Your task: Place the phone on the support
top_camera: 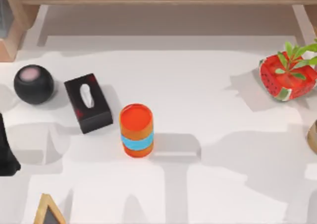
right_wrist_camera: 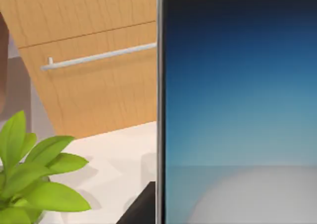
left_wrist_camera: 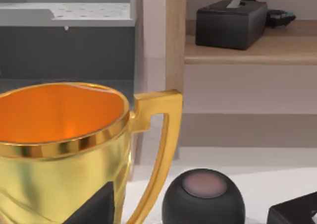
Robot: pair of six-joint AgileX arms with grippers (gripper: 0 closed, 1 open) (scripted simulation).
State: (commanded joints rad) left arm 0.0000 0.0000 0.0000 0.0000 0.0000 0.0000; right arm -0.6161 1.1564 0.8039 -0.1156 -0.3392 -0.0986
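Close before our right wrist camera stands the slim dark-blue smartphone with a thin silver rim (right_wrist_camera: 237, 110), upright, so we judge our right pincer may be carrying it; whether its fingers are wide or clamped, we cannot tell. Beside the phone sits a green leafy plant (right_wrist_camera: 29, 179) on the white bench (top_camera: 208, 135). Our left arm hangs near a golden trophy cup (left_wrist_camera: 64, 149).

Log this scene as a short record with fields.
phone: blue screen close up in the right wrist view
cylinder: orange with a blue band, upright mid-table
tissue box: black, left of the cylinder, apart from it
sphere: black, far left
plant pot: red, far right
trophy: gold cup, left wrist view
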